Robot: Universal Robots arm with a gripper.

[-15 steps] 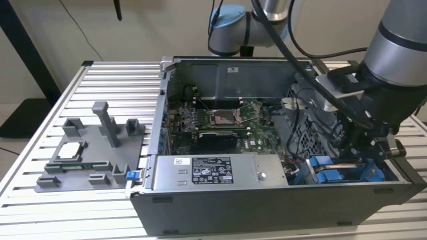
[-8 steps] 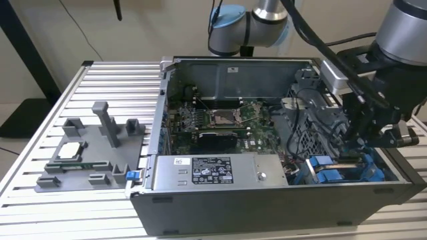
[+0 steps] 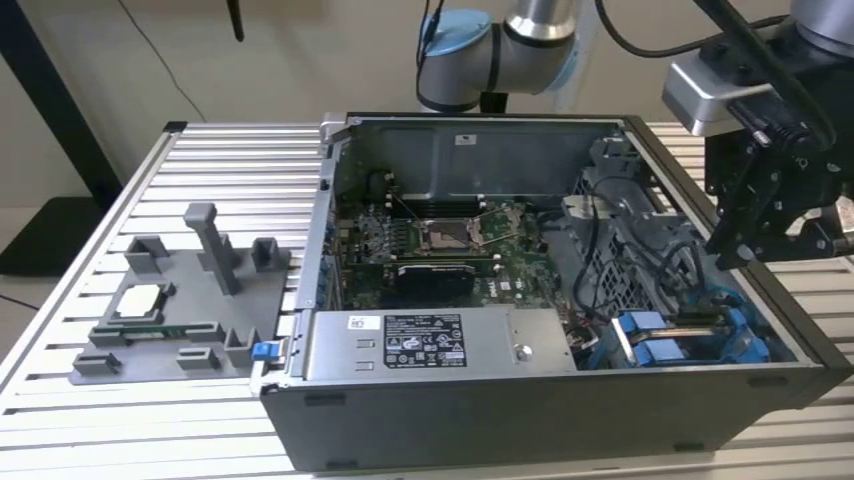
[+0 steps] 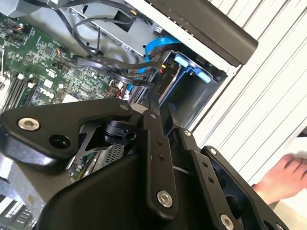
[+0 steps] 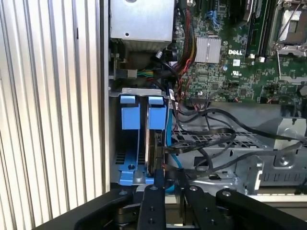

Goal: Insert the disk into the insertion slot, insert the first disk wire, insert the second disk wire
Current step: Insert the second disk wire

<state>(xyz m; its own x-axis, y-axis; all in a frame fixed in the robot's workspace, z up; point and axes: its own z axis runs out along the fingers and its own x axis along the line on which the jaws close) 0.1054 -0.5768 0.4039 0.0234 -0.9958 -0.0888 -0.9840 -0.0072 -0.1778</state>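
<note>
Exterior view: an open dark grey desktop computer case (image 3: 561,300) lies on its side on a ribbed aluminium slat table (image 3: 200,160); inside it are a green motherboard (image 3: 441,240) and a grey labelled power-supply box (image 3: 427,345); at the case's corner toward the exterior view's right sits the grey sheet-metal insertion slot with bright blue plastic rails (image 3: 681,340); the black robot gripper (image 3: 774,215) hangs above that corner; to the exterior view's left a grey plastic fixture tray (image 3: 187,300) rests on the table.

Second wrist view: the gripper's black linkages (image 4: 158,158) cross the picture, and whether the claw is clenched or released cannot be told; past them appear the motherboard (image 4: 48,72), black cables (image 4: 105,57), and the blue-tabbed slot (image 4: 187,72) at the case edge; a person's hand (image 4: 283,179) rests on the table surface beyond the case, something the first wrist view lacks.

First wrist view: this camera looks straight down the bay; the flat grey metal disk in its blue caddy (image 5: 154,143) stands on edge inside the insertion slot (image 5: 129,143), between blue rails, with two blue tabs at its far end; the gripper (image 5: 160,191) is just at the disk's near edge; black cables (image 5: 216,134) loop over the perforated metal cage beside the slot; the power-supply box (image 5: 141,19) and motherboard (image 5: 230,48) lie further on.
</note>
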